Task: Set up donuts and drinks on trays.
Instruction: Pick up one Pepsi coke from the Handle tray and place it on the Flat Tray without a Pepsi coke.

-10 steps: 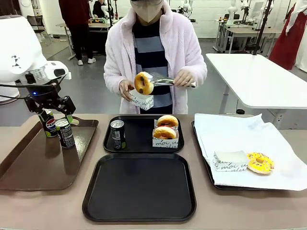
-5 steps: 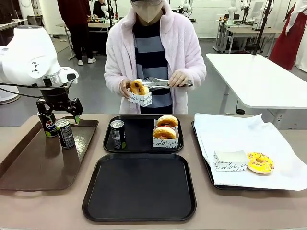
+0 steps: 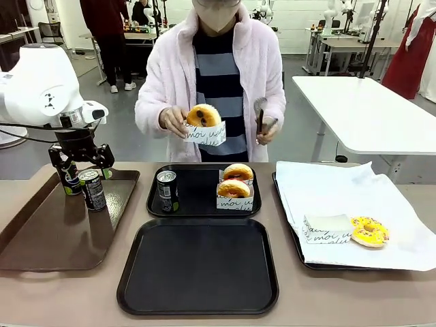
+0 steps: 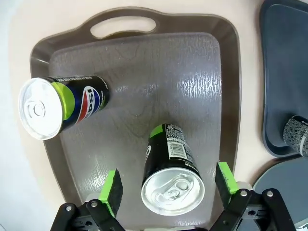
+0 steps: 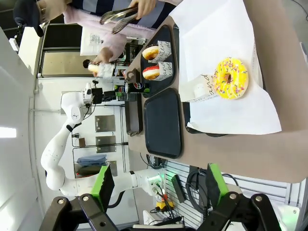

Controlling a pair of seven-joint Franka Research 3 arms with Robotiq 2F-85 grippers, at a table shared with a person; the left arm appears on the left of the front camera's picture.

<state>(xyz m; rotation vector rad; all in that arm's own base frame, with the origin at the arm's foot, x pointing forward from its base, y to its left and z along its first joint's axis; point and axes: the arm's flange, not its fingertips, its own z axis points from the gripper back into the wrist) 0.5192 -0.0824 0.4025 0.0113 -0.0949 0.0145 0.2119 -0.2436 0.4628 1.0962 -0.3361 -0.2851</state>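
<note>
My left gripper (image 3: pixel 81 162) hangs open just above two drinks on the glossy brown tray (image 3: pixel 48 235). In the left wrist view the left gripper (image 4: pixel 168 182) straddles the nearer can (image 4: pixel 172 169) without touching it. The other can (image 4: pixel 60 106) stands apart. A third can (image 3: pixel 167 191) and two boxed donuts (image 3: pixel 235 182) sit on the far black tray (image 3: pixel 203 208). The near black tray (image 3: pixel 197 269) is bare. The person holds a boxed donut (image 3: pixel 204 122) in one hand and tongs (image 3: pixel 261 117) in the other. My right gripper (image 5: pixel 159 185) is open, high over the table.
A paper-lined tray (image 3: pixel 354 204) at the right carries a yellow sprinkled donut (image 3: pixel 369 231) and a white box (image 3: pixel 327 228). The person stands at the table's far edge, behind the far black tray. A white table (image 3: pixel 368 109) stands behind at the right.
The person set the donut into the box with the tongs, then raised the box and drew the tongs aside. My left gripper turned and moved down over the cans.
</note>
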